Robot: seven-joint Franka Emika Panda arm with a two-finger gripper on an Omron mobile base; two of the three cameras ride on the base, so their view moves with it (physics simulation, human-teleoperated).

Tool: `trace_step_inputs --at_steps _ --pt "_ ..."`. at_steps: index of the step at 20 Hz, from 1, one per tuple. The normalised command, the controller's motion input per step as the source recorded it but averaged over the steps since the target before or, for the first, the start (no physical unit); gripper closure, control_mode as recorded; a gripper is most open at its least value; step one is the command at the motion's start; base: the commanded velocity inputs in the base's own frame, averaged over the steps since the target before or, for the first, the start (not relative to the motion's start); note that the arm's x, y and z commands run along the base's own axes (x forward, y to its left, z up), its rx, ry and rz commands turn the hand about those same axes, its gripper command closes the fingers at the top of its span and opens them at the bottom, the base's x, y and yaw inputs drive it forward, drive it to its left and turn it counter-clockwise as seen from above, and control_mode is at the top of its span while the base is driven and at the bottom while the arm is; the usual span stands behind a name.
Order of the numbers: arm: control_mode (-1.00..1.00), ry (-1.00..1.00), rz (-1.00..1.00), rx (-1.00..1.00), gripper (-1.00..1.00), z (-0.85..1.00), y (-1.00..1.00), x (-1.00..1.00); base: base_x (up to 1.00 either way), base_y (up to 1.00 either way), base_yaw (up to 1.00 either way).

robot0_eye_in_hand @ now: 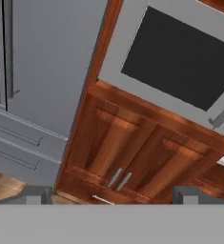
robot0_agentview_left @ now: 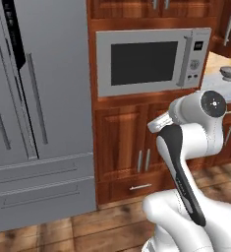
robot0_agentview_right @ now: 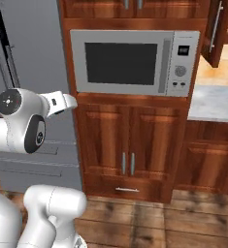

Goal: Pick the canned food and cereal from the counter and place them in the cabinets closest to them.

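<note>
nearest my camera, the gripper (robot0_eye_in_hand: 111, 195) rides with its jaws spread wide and nothing between them, aimed at low wooden doors (robot0_eye_in_hand: 132, 162) under a built-in microwave (robot0_agentview_right: 135, 62). a grey fridge (robot0_agentview_left: 38, 108) stands to the left. farther right, a strip of the counter (robot0_agentview_right: 212, 104) carries a grey colander (robot0_agentview_left: 230, 73). i cannot spot the canned food or the cereal from here. i judge the can stiff, smooth and best pinched across its sides, the box light, gripped on its broad faces.
</note>
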Motion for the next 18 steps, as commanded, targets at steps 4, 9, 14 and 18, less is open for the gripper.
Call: trace_step_inputs --at_steps 4,9,14,18 --pt "1.0 0.0 0.0 0.0 -1.0 0.0 0.0 0.0 -0.33 0.89 -0.04" --pt "1.0 0.0 0.0 0.0 -1.0 0.0 0.0 0.0 -0.32 0.9 -0.04" --pt "1.0 0.0 0.0 0.0 -1.0 0.0 0.0 0.0 -0.32 0.9 -0.04" --pt "1.0 0.0 0.0 0.0 -1.0 0.0 0.0 0.0 -0.32 0.91 -0.04"
